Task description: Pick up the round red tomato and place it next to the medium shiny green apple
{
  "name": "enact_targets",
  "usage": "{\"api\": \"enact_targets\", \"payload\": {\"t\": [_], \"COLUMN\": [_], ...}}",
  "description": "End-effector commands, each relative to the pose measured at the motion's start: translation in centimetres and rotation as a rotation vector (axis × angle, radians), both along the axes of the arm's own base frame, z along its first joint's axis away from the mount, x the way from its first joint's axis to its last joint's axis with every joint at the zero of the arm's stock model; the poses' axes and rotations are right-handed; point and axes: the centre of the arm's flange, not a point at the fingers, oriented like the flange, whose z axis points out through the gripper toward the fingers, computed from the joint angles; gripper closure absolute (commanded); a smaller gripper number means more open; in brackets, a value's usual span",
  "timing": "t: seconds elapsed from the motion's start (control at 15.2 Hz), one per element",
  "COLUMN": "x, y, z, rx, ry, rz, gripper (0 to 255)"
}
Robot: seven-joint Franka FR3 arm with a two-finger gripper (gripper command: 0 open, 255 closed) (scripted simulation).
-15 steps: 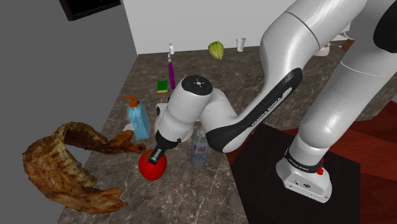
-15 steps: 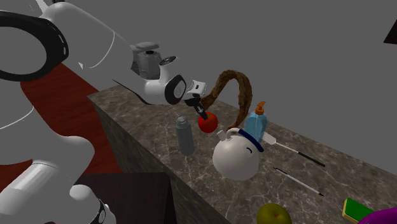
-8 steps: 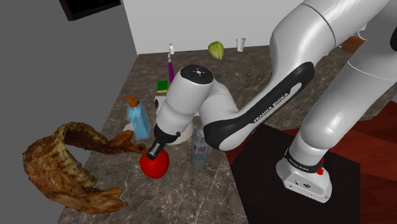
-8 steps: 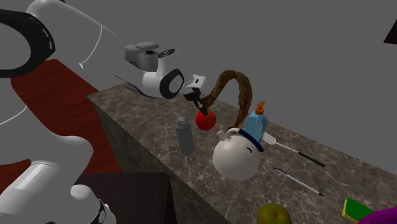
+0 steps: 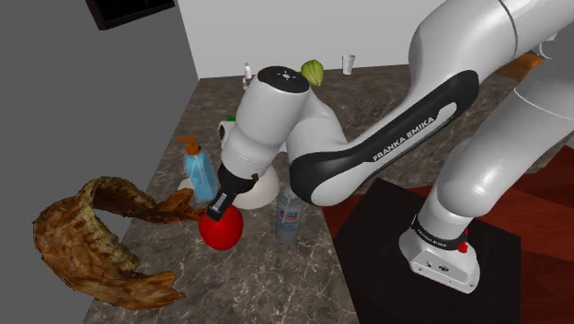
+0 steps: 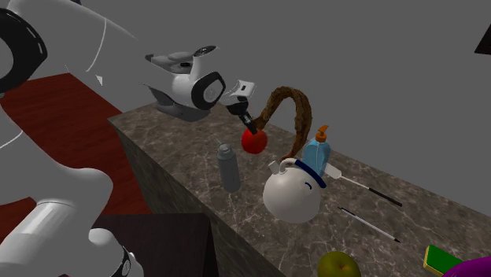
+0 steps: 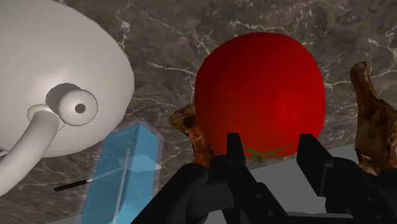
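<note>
Worktop (image 5: 304, 267) of dark veined stone spreads beneath the tool (image 7: 272, 141). Just beside the tool you have a white round vessel (image 7: 57, 83). Clamped at its stem end between the tool's fingers (image 7: 233, 147) sits the red tomato (image 7: 259, 95), apparently lifted. You are at the carry: next, swing to the green apple (image 5: 314, 70), well apart from the tool, and lower alongside without bumping it.

a dark veined stone counter (image 5: 304, 267) runs to a white wall (image 5: 276, 32) at the shoulder view's top; grey wall (image 5: 55, 110) at left, a black panel (image 5: 129, 11), perhaps a screen, upper left, reddish floor (image 5: 556, 221) at right.
</note>
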Motion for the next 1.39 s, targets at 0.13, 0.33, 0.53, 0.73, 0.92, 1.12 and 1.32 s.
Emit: {"api": "enact_targets", "payload": {"t": [0.13,0.33,0.53,0.73,0.92,1.12,1.32], "x": [0.1,0.1,0.1,0.1,0.1,0.1,0.4], "y": [-0.1,-0.1,-0.1,-0.1,-0.1,-0.1,-1.4], "z": [2.2,3.8,5.4,7.0,8.6,10.2,11.1], "rx": [0.001,0.001,0.001,0.001,0.001,0.001,0.001], "ry": [0.001,0.001,0.001,0.001,0.001,0.001,0.001], "rz": [0.000,0.000,0.000,0.000,0.000,0.000,0.000], "gripper": [255,255,255,255,255,255,255]}}
